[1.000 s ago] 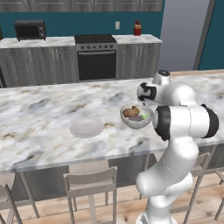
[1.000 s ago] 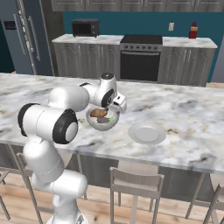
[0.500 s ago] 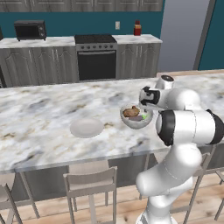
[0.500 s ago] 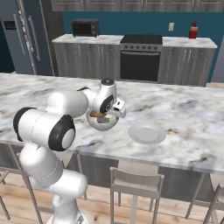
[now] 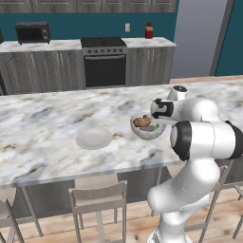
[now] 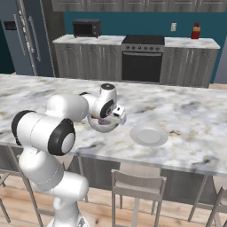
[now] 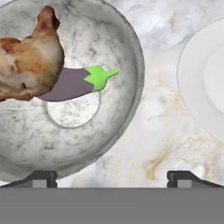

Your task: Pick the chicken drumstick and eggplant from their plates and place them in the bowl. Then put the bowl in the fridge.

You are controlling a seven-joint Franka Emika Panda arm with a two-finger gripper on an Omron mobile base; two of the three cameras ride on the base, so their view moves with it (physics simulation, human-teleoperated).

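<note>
The glassy bowl (image 7: 114, 127) stands on the marble island, also seen as the bowl (image 5: 147, 132) and the bowl (image 6: 105, 126) in the base views. Inside it lie the golden-brown chicken drumstick (image 7: 27, 63) and, partly under it, the purple eggplant (image 7: 70, 85) with its green end. In the left base view the drumstick (image 5: 141, 122) shows above the rim. My gripper (image 7: 112, 178) is open just above the bowl's near rim, one fingertip (image 7: 41, 177) over the bowl and the other over the counter. It also appears as the gripper (image 5: 156, 117) and the gripper (image 6: 117, 117). An empty white plate (image 5: 94, 138) lies beside the bowl.
That plate (image 6: 149, 135) and a second plate (image 7: 205, 78) lie a short gap from the bowl. The dark grey fridge (image 6: 22, 37) stands at the far left beyond the island. An oven (image 5: 104, 66) and a microwave (image 5: 32, 32) line the back counter. Chairs (image 5: 97, 201) stand at the island's near side.
The hand has come down toward the bowl's rim while the elbow swung round. The bowl, its contents and the plates have stayed put.
</note>
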